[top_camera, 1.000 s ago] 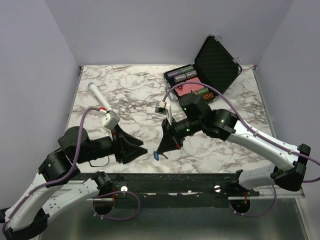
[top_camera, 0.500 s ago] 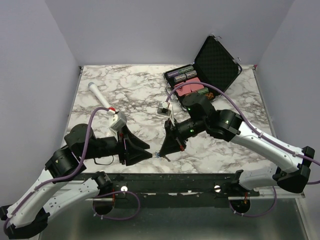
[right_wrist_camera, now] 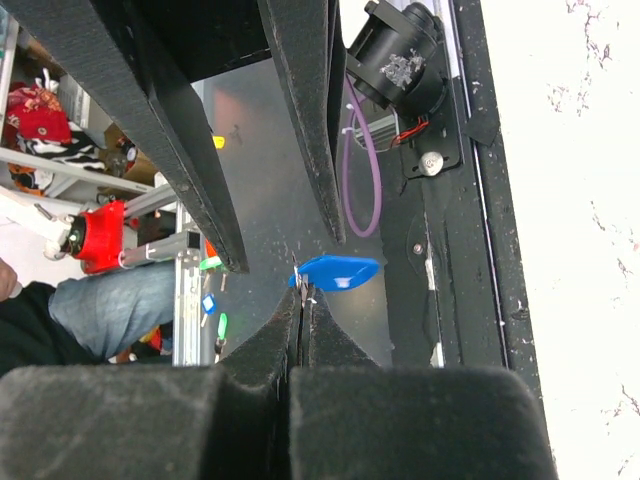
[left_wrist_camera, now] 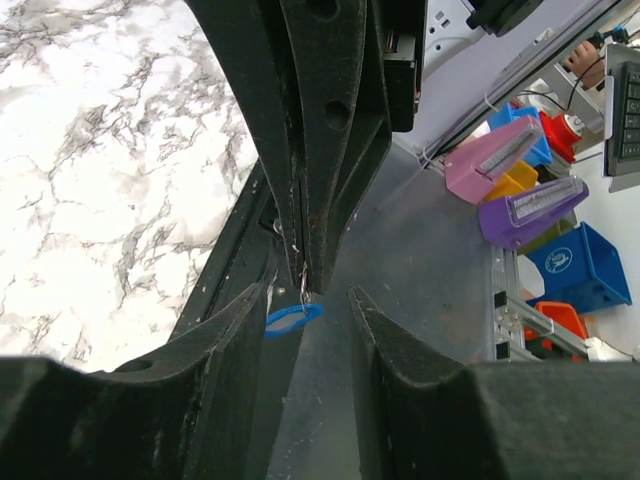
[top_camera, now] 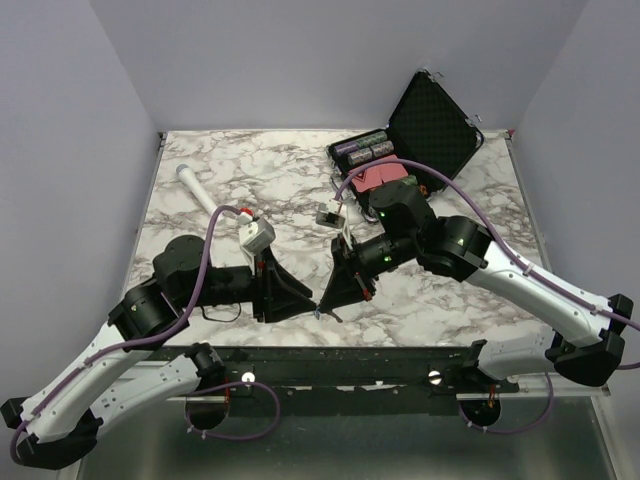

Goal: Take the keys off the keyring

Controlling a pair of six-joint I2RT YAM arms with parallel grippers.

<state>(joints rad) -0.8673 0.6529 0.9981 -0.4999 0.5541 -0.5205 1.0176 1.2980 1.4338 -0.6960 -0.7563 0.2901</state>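
- The right tool is clamped tight on the ring end of the bright-blue oblong plastic keyring tag, which sticks out from its tip near the front edge of the white marble desk.
- Thin silvery metal bits glint at the pinch. Key and ring cannot be told apart there.
- The left tool is part open, its fingers flanking that tip and the tag. Whether they touch it is unclear.
- From above, both tools almost hide the tag.
- Well apart lie a white stick microphone, far left, and an open black case beside small cylinders, far right.
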